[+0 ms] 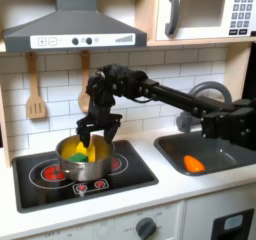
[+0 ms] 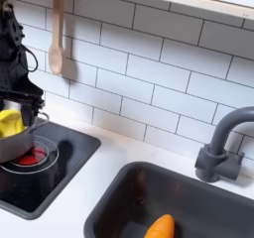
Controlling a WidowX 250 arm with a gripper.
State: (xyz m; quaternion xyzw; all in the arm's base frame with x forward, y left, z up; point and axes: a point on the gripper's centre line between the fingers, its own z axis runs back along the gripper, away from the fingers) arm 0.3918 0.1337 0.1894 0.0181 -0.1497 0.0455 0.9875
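Your gripper (image 1: 97,127) is hanging right over the pot (image 1: 84,162) on the stove (image 1: 40,173), fingers spread apart, one of them over the yellow thing (image 1: 83,145) that pokes up out of it. In the first exterior view nothing is pinched yet; the left finger is over the yellow thing, the right one off to its right, and I can't tell if they're touching it.

The pot sits between the stove's two burners in the first exterior view, with a green piece (image 1: 77,157) tucked in next to the yellow one. In the second exterior view the same pot (image 2: 18,141) is at the far left edge.

Handling guess: the yellow thing looks like light, stiff toy plastic, probably a bit slick. I'd take it around the upper part that stands clear of the rim, squeezing across its narrow side.

Over in the sink (image 1: 222,162) on the right, an orange carrot-looking piece (image 1: 193,164) lies at the front, away from the faucet (image 2: 222,153). A wooden spatula (image 1: 35,107) hangs on the tiled wall.
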